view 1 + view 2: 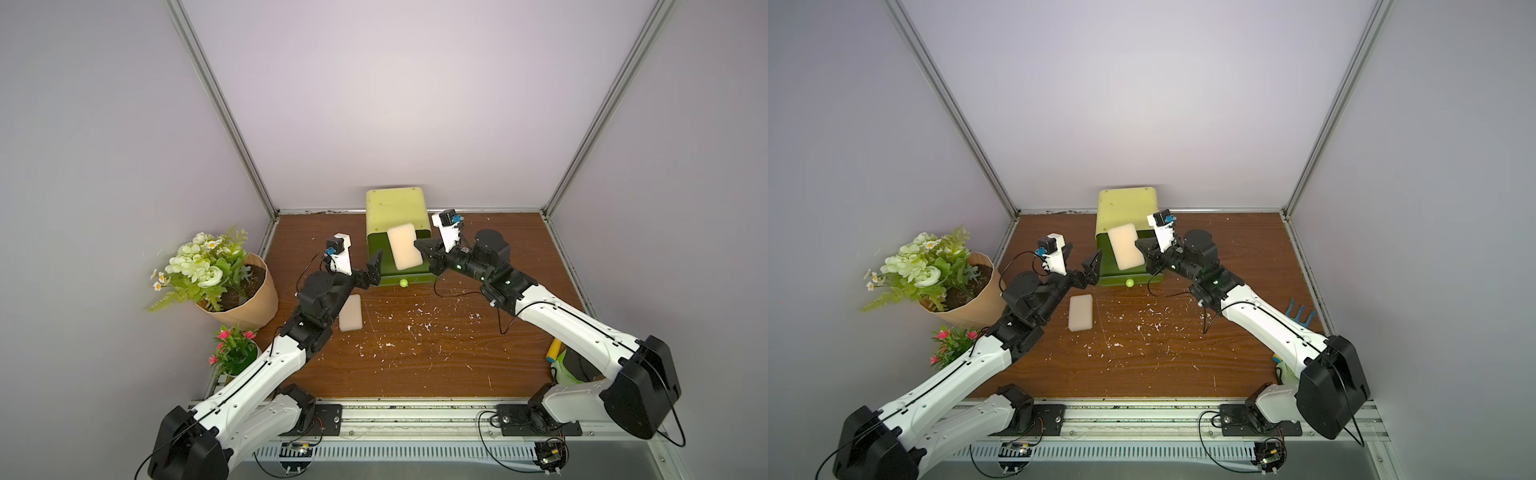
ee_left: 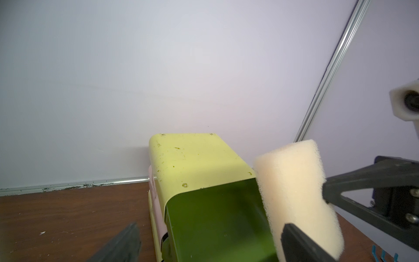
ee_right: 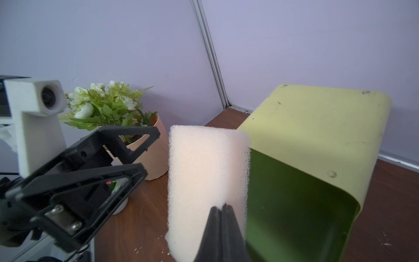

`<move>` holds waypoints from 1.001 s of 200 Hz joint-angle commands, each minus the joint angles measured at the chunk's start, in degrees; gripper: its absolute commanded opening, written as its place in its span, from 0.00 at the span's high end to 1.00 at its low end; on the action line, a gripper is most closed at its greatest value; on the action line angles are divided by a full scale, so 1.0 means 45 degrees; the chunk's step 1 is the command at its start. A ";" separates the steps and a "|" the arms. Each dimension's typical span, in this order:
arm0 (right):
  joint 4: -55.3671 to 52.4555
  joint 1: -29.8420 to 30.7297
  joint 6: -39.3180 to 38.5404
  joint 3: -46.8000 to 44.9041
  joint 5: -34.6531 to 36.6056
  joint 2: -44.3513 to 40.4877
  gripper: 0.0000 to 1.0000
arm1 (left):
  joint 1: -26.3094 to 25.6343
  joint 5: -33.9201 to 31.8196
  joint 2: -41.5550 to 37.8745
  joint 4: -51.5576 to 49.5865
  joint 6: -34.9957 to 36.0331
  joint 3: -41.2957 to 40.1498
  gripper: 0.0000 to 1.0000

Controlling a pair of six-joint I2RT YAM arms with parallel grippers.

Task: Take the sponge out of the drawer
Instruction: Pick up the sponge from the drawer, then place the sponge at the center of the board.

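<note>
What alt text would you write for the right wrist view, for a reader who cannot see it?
The right gripper, jaws shut, pinches one edge of a pale sponge, held up beside the open dark green drawer of a yellow cabinet. The left gripper hovers nearby with jaws open, potted white flowers behind it.

A yellow-green metal drawer box (image 1: 395,208) stands at twelve o'clock on the brown wooden table (image 1: 415,365), its drawer (image 1: 419,276) open toward six. One pale foam sponge (image 1: 404,246) hangs above the drawer. A second sponge (image 1: 350,312) lies flat at nine, and a paper-wrapped flower pot (image 1: 253,299) stands at nine.
</note>
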 commanded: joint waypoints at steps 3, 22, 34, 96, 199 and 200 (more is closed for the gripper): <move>0.0904 0.0081 0.1494 -0.0895 -0.0487 -0.0903 1.00 | -0.0116 0.0315 -0.0292 -0.0258 0.0270 0.0171 0.00; 0.1265 0.0102 0.2319 -0.1986 -0.0497 -0.1643 1.00 | -0.0118 0.0492 -0.0348 -0.0489 0.0271 0.0225 0.00; 0.1383 0.0149 0.2758 -0.2636 -0.0373 -0.2090 1.00 | -0.0120 0.0590 -0.0372 -0.0637 0.0255 0.0254 0.00; 0.2055 0.1112 0.4801 -0.5769 0.0397 -0.3981 1.00 | -0.0116 0.0577 -0.0558 -0.0593 0.0131 0.0124 0.00; 0.7643 0.4471 0.8442 -0.8524 0.1959 -0.0052 1.00 | -0.0130 0.0327 -0.0509 -0.0277 -0.0009 -0.0151 0.00; 0.7683 0.4488 0.8472 -0.8503 0.1941 0.0021 1.00 | -0.0122 0.0314 -0.0500 -0.0275 -0.0019 -0.0161 0.00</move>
